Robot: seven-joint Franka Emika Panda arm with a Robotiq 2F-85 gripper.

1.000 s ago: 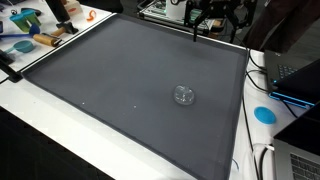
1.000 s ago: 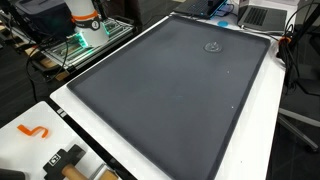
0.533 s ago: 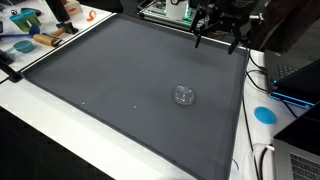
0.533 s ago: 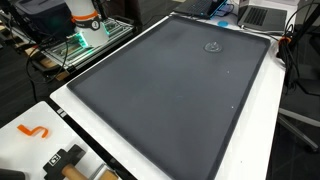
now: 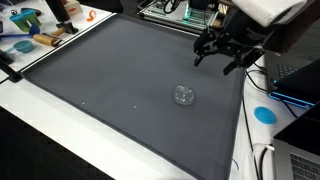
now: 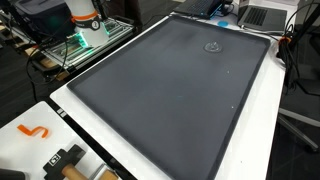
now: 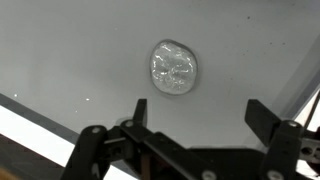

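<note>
A small clear glass object [image 5: 184, 95], round and lumpy, lies on the large dark grey mat [image 5: 120, 80]. It also shows in an exterior view [image 6: 212, 46] as a faint ring, and in the wrist view [image 7: 174, 68]. My gripper [image 5: 220, 57] hangs in the air above the mat's far right part, behind and to the right of the glass object. It is open and empty. In the wrist view the gripper [image 7: 200, 115] has its two black fingers spread wide, with the glass object beyond the gap.
The mat lies on a white table [image 5: 40, 110]. Tools and coloured items [image 5: 30, 30] lie at the far left corner. A blue disc [image 5: 264, 114] and laptops [image 5: 295, 80] sit to the right. An orange hook [image 6: 33, 130] and a mallet [image 6: 65, 162] lie near one corner.
My gripper has come down and forward over the mat's far right part, toward the glass object. The glass object has not moved.
</note>
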